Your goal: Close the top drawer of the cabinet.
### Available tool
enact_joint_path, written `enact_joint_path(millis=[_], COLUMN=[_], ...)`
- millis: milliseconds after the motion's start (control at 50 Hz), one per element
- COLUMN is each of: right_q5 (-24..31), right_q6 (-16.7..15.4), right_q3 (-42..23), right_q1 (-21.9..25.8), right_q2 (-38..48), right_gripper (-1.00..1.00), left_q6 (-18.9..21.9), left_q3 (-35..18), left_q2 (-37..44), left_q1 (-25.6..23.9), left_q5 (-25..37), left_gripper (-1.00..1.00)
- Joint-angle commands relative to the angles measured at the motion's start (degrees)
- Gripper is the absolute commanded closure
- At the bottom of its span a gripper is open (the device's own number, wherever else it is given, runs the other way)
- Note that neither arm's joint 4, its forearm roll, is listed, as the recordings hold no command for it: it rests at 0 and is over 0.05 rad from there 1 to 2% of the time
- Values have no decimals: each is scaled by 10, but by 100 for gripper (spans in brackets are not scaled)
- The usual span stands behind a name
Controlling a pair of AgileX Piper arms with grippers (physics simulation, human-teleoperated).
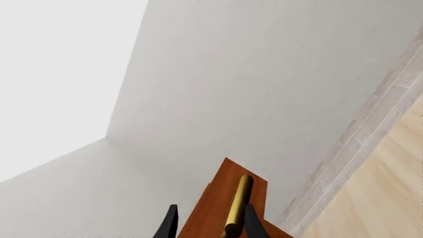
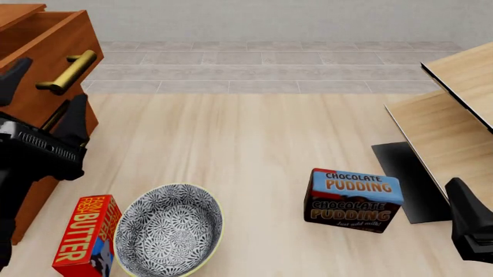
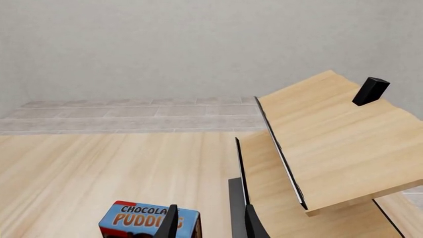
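Note:
The cabinet [image 2: 31, 124] stands at the table's far left, reddish-brown wood. Its top drawer [image 2: 54, 43] juts forward from the body, with a brass bar handle [image 2: 71, 71] on its front. My left gripper [image 2: 45, 86] is open, its black fingers on either side of the handle's near end. In the left wrist view the handle [image 1: 238, 203] lies between the fingers of the left gripper [image 1: 211, 224], close to one of them, against the drawer front [image 1: 221, 191]. Low at the right, my right gripper [image 3: 210, 225] is open and holds nothing.
A red butter box [image 2: 85, 236] and a patterned bowl [image 2: 170, 231] sit near the front left. A chocolate pudding box [image 2: 353, 199] stands right of centre, just ahead of the right gripper. Slanted pale wooden panels [image 2: 439, 133] on a black base [image 2: 408, 179] fill the right side.

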Motion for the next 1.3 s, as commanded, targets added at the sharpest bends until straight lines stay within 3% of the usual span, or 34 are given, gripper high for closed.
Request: enact_joint_path(millis=[20,200,280,720,1300], right_q5=[0,0,-2,-6,-7], right_q6=[0,0,1,6,6], right_q3=[0,0,0,0,0], right_q1=[-1,-1,-1,2,-2], right_q2=[0,0,0,0,0], right_gripper=[-100,-100,-100,-100,-100], left_q6=[-5,-13,-38,-1,0], left_q3=[-21,-28,-33,-34,-15], left_q2=[46,62,89,115,102], left_q1=[13,29,37,38,68], left_q5=[-1,-1,-1,-1,-1], left_gripper=[-100,-100,-100,-100,-100])
